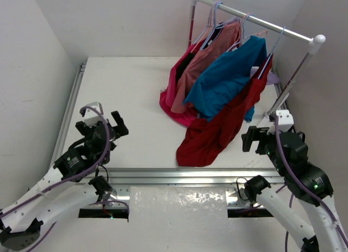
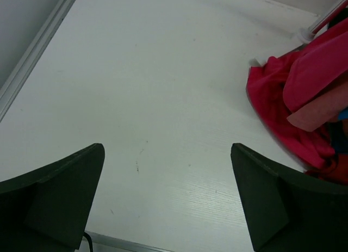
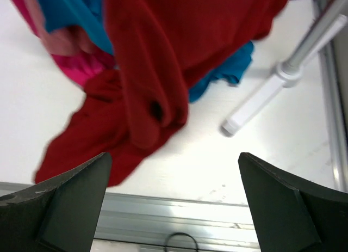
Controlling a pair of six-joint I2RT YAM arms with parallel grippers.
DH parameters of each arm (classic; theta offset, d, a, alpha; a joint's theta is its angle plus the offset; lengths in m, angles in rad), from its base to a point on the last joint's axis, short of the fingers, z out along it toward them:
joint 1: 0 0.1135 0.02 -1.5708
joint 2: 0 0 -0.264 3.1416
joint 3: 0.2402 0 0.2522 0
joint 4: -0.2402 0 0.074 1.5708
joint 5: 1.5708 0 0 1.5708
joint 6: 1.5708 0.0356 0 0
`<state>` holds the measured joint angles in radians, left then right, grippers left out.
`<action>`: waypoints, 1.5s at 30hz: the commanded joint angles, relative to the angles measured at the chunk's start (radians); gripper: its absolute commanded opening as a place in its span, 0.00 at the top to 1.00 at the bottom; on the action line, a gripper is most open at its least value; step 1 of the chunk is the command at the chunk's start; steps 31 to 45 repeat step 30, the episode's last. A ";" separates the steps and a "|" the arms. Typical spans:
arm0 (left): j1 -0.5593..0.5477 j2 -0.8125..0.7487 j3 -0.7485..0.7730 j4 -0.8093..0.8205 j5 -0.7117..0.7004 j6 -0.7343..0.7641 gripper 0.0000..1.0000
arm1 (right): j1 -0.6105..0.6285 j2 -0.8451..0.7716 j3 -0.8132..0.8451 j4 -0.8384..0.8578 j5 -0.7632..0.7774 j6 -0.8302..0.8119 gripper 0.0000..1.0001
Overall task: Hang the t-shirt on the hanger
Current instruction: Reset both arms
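- Tabletop (image 1: pixel 136 99): white, with a rack (image 1: pixel 255 19) at far right.
- T-shirt (image 1: pixel 217 132): draped from the rack's right end beside a blue shirt (image 1: pixel 228 78), hem pooled on tabletop.
- Left claw (image 1: pixel 103 118): wide open over bare tabletop, empty.
- Right claw (image 1: pixel 260 129): wide open, empty, near t-shirt.
- Hanger (image 1: pixel 277 43): hooked on rack above t-shirt.

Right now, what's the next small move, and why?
Probably ease the right gripper forward to the t-shirt, whose lower part lies slumped on the table. Both grippers stand open and empty; the right one looks straight at that cloth, while the left gripper faces mostly bare table.
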<state>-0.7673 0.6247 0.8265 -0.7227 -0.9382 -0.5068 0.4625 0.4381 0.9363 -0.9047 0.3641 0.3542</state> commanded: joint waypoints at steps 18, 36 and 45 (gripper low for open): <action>0.028 -0.085 -0.102 0.003 -0.132 -0.150 0.00 | 0.021 -0.116 -0.134 0.036 0.230 -0.103 0.01; 0.028 -0.103 -0.102 0.006 -0.113 -0.138 0.00 | 0.022 -0.104 -0.134 0.035 0.243 -0.093 0.01; 0.028 -0.103 -0.102 0.006 -0.113 -0.138 0.00 | 0.022 -0.104 -0.134 0.035 0.243 -0.093 0.01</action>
